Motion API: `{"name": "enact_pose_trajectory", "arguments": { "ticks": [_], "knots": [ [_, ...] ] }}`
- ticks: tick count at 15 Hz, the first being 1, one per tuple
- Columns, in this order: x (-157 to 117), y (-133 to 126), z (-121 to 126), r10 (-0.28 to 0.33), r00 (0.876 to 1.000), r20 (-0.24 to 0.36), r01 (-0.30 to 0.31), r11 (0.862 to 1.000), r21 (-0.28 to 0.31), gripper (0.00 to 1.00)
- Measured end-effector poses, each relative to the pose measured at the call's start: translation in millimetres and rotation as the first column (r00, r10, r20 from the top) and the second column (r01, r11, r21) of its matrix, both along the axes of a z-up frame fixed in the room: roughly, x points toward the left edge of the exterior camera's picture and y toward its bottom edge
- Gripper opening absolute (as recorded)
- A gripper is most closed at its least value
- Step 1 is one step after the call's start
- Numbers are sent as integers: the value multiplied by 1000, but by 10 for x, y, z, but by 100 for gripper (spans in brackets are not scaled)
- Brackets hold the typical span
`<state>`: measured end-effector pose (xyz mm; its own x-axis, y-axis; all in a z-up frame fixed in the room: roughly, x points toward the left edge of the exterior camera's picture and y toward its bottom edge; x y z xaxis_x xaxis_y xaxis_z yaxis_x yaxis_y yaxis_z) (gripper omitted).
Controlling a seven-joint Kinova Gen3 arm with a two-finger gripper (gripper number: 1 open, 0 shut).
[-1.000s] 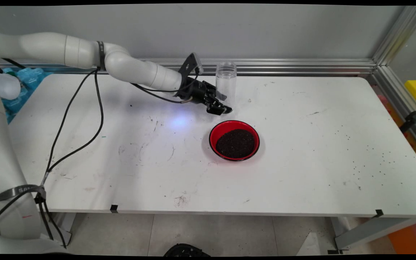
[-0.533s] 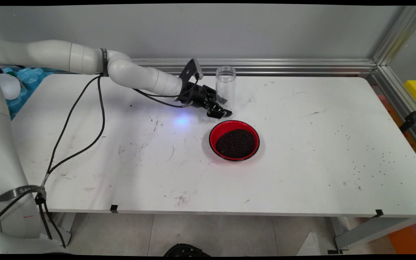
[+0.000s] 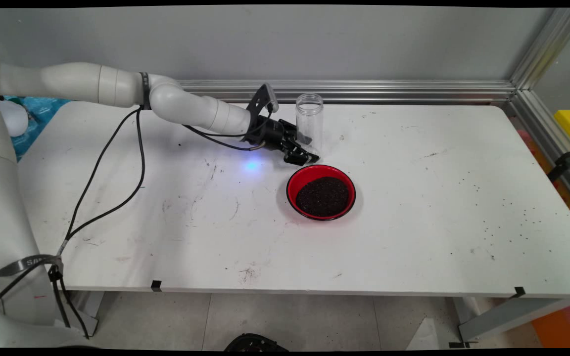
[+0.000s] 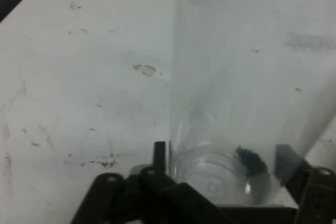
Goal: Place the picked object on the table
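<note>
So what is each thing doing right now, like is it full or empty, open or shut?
Clear jar: upright, no lid, nearly empty, a few dark grains at its bottom.
Gripper: shut on the clear jar near its base.
Red bowl: on the table, filled with dark grains, untouched.

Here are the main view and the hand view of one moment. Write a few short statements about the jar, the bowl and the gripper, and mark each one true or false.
1. The clear jar stands upright with no lid. True.
2. The red bowl is empty. False: dark grains fill it.
3. The gripper has the jar's base between its fingers. True.
4. The jar is full of grains. False: only a small dark clump shows near its bottom.
5. The bowl stands behind the jar, by the wall. False: it stands nearer the camera than the jar.
</note>
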<state>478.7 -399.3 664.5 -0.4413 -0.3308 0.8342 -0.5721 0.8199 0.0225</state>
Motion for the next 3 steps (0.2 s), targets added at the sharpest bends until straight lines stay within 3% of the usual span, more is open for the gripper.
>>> {"name": "enact_pose_trajectory", "arguments": {
  "ticks": [1, 3],
  "knots": [
    [-1, -1, -7, -1, 1000, -2, 1, 1000, 0, 100],
    [-4, -5, -18, -5, 1000, -6, 5, 1000, -1, 100]
  ]
}}
